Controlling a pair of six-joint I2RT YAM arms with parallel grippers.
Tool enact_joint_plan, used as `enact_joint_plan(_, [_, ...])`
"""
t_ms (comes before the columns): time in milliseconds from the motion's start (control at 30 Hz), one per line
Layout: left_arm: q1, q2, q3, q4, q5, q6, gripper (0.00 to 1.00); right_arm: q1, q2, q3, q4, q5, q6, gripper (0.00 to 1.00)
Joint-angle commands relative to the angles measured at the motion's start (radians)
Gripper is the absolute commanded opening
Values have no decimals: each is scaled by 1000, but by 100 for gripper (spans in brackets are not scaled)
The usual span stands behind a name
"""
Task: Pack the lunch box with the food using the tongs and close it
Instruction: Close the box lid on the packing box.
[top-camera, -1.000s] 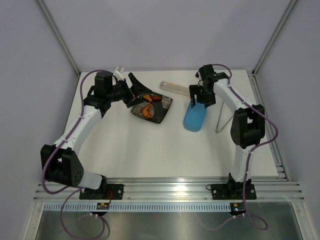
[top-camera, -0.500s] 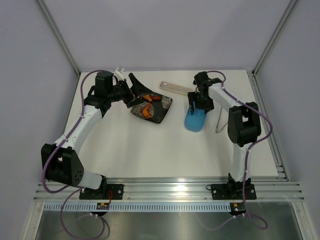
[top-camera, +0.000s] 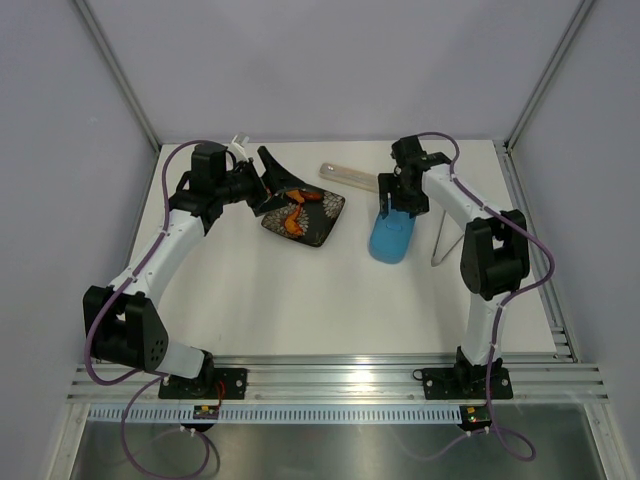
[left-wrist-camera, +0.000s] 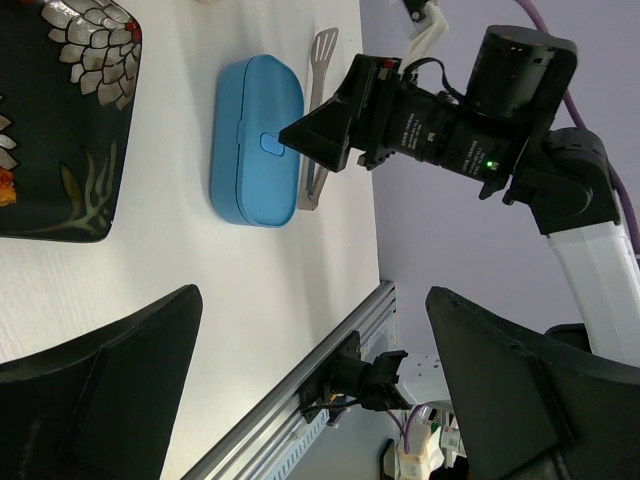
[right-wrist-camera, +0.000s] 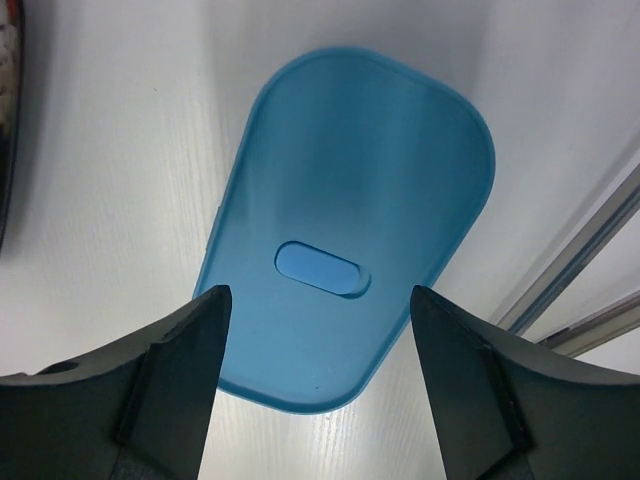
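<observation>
Directly above the closed light-blue oval plastic lunch box (top-camera: 390, 240), whose smooth lid bears a recessed oval tab, the right gripper (top-camera: 397, 206) points downward, jaws released. Well left of the box, the left gripper (top-camera: 273, 183) gapes wide beside a glossy black patterned plate (top-camera: 322, 226) of orange food (top-camera: 292, 222). Slim silver metal tongs (top-camera: 445, 240) lie just right of the box on the white counter (top-camera: 300, 300).
</observation>
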Motion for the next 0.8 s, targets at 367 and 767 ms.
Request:
enact_joint_plan(367, [-1,-11,21,36,1,1,99,36,-8,-61,7,65,26,79])
enact_joint_plan(767, [-1,-16,18,28,-6,7,99,36,9,98,-36,102,56,79])
